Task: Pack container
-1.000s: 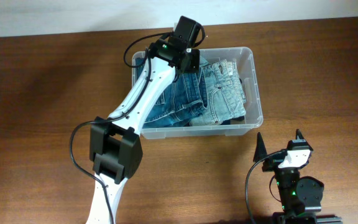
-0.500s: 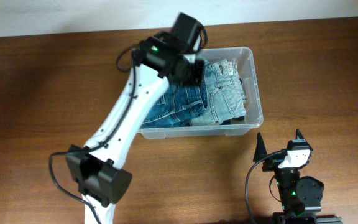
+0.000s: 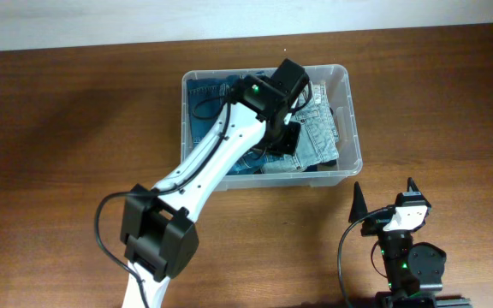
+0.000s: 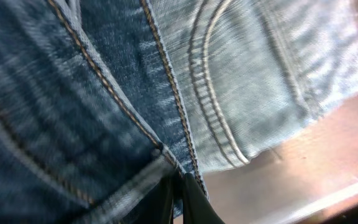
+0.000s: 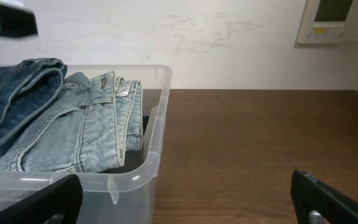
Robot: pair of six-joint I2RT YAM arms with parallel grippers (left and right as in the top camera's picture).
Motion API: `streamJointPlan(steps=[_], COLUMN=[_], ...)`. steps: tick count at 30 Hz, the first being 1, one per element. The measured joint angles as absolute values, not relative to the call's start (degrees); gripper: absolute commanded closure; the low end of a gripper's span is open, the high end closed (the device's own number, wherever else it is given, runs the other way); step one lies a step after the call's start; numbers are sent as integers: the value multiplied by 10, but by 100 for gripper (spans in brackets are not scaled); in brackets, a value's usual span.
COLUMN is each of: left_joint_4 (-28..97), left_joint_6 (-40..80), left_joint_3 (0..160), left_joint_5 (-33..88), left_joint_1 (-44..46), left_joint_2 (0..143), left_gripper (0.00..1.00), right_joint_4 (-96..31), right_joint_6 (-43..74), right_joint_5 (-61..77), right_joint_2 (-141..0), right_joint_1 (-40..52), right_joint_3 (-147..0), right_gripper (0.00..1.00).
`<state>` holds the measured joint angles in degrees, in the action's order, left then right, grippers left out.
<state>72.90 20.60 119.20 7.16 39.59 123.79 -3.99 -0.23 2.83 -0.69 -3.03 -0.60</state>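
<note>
Dark brown wood makes up the desk. Nearest the robot's base sits the right gripper, its two black fingers spread wide apart with nothing between them. It stays well above bare wood, just beside the near right corner of the container and not touching it.

The container, a clear plastic bin with a rolled rim, stands beyond it toward the far middle of the desk, its long side running left to right. It is filled with folded jeans: a pale washed pair lies on the right, waistband toward the right wall and rising a little above the rim, while a darker blue pair fills the left part.

The white left arm reaches from the near left across the front rim and down into the bin. The left gripper is pressed into the denim about where the two pairs meet. In the wrist view its fingers stand together with only a sliver between them, against an orange-stitched seam. Whether any cloth is caught there cannot be told.

Past the far edge rises a pale wall.
</note>
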Motion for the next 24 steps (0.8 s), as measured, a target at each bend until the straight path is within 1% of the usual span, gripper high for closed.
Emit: streamJointPlan(steps=[8,10,11,12,15,17,18,19,20,24], left_joint_4=[727,736,744,750,773,792,798,806,813,861], left_joint_6=[205,205,204,201,201,200,202,201,197,197], left_joint_3=[1201,1228,1247,1270,1346,1402,1429,1451,1467,1499], left_joint_5=[66,61,58,54,45,40,36,31,24,-11], left_joint_1=[396,394,393,391,385,382,382,381,381,381], left_joint_2=[1250,1254,1257,1259,1261,1261,1261,1261,1260,1260], left_gripper=[93,89,83,73,50,39,31,13,1,1], right_joint_4=[-40,-40,-40,-40,-40,-40,-40,-40,-40,-40], right_joint_6=[-2,-3,-3,-3,-3,-3,-3,-2,-3,-3], right_joint_5=[28,28,28,28,28,28,28,28,28,28], right_joint_2=[-7,-7,-7,-7,-7,-7,-7,-7,-7,-7], right_joint_1=[-30,-30,-30,-30,-30,-30,-30,-30,-30,-30], right_joint_3=[-6,-6,-6,-6,-6,-6,-6,-6,-6,-6], right_gripper=[2,2,2,2,2,2,2,2,2,2])
